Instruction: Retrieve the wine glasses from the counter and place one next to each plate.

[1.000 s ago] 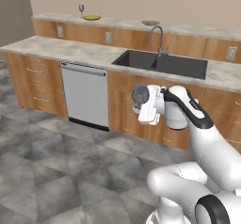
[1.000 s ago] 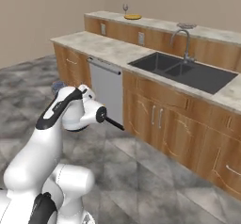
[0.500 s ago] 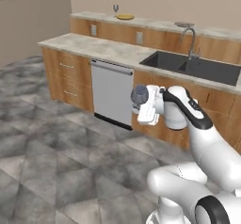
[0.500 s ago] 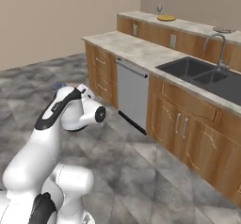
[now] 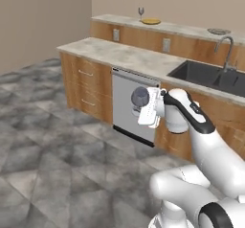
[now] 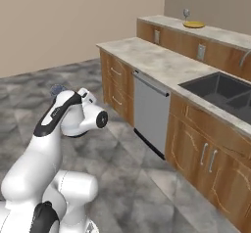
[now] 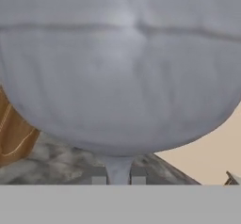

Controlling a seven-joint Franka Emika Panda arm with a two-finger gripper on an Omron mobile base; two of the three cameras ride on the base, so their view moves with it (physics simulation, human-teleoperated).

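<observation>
Hand view: claw [image 7: 118, 175] clamps a wine glass [image 7: 117, 77] by its stem. Far off on the bar top [image 5: 182, 29], another glass [image 5: 141, 12] stands beside the yellow plate [image 5: 151, 21]; the grey plate [image 5: 218, 31] waits alone.

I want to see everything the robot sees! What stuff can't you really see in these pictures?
- Held wine glass foot: left base view, behind the gripper.
- Room ahead: hand view, blocked by the glass bowl.
- Far wine glass beside the yellow plate: left base view, too small for detail.
- Sink: right base view, cut off by the edge.
</observation>
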